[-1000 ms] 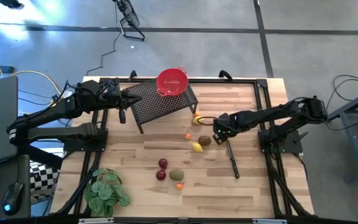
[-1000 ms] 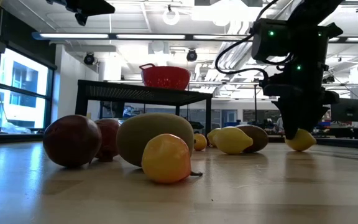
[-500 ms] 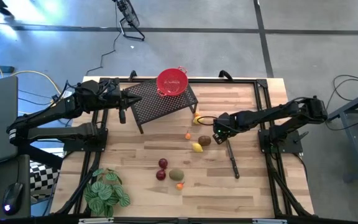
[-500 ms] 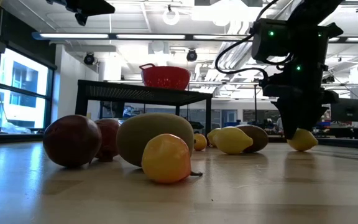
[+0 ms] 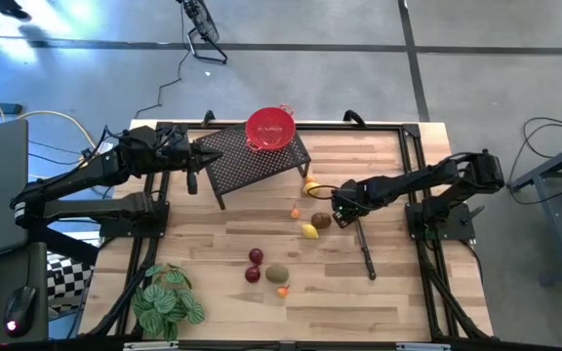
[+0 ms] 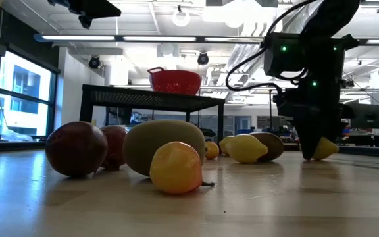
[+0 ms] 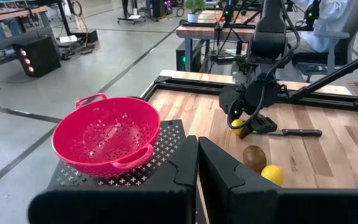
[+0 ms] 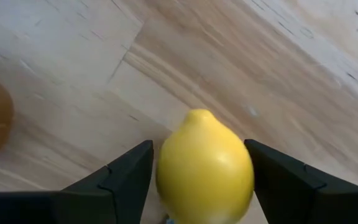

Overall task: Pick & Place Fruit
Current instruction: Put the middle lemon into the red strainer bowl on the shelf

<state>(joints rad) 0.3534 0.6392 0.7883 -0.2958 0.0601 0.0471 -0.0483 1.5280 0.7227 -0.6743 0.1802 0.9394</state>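
Grey concrete floor (image 5: pixel 291 39) crossed by dark seams filled the overhead view's top; in the low view, tall windows (image 6: pixel 18 99) stood at far left, ceiling strip lights (image 6: pixel 110 37) glowed overhead, workbenches (image 7: pixel 23 25) lined the distance.

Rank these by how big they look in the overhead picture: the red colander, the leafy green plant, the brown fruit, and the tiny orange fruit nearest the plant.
1. Leafy green plant
2. Red colander
3. Brown fruit
4. Tiny orange fruit

The plant and colander look fairly close; the colander sits raised on a mesh stand, nearer the camera, so that pair is unsure.

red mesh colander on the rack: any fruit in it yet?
Empty. The left wrist view shows the red mesh colander on the black perforated rack with nothing inside.
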